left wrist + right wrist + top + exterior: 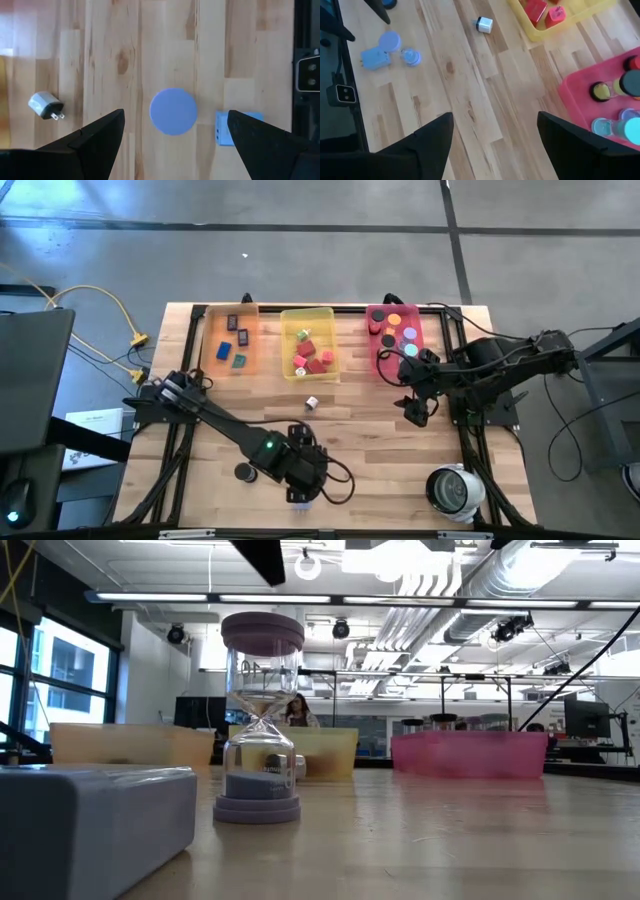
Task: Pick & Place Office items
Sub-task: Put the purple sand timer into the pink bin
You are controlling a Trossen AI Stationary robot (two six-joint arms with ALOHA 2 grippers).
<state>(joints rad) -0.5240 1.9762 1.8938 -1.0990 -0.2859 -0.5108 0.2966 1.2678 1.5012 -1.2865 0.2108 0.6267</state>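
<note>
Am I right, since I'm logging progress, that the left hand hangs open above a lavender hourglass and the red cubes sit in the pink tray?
Not quite: the red cubes sit in the yellow tray, as the high view shows. The pink tray holds hourglasses. The left hand does hang open above the lavender hourglass.

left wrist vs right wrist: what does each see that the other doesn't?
Left wrist only: no extra object.
Right wrist only: the open right gripper, red pieces in the yellow tray, pink tray with hourglasses.
Both: the open left gripper, the yellow tray's edge, the lavender hourglass, blue block beside it, small white plug adapter, wooden table.
</note>
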